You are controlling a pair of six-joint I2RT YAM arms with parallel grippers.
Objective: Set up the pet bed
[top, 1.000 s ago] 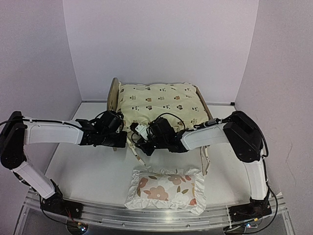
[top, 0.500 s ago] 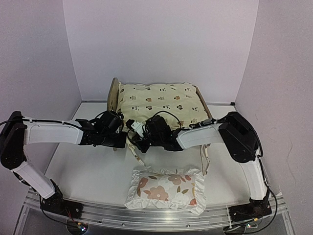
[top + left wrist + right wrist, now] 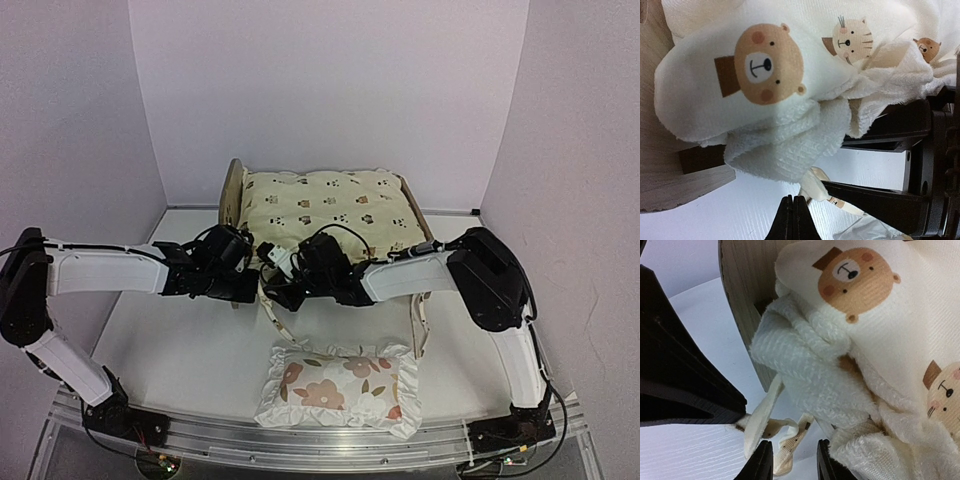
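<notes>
There is one pet bed [image 3: 233, 195] on the one counter [image 3: 180, 350]. With it is one cream cushion [image 3: 330, 210]. One ruffled floral pillow [image 3: 340, 385] lies at the near edge. There are two robot arms, a left arm [image 3: 105, 272] and a right arm [image 3: 410, 278]. Each has one hand, the left hand [image 3: 247, 287] and the right hand [image 3: 280, 296], making two hands in all. From above, two tie strings [image 3: 272, 308] show, one left and one right. The left wrist view shows three printed animal faces: two bear faces [image 3: 769, 64] and one cat face [image 3: 852, 37].
</notes>
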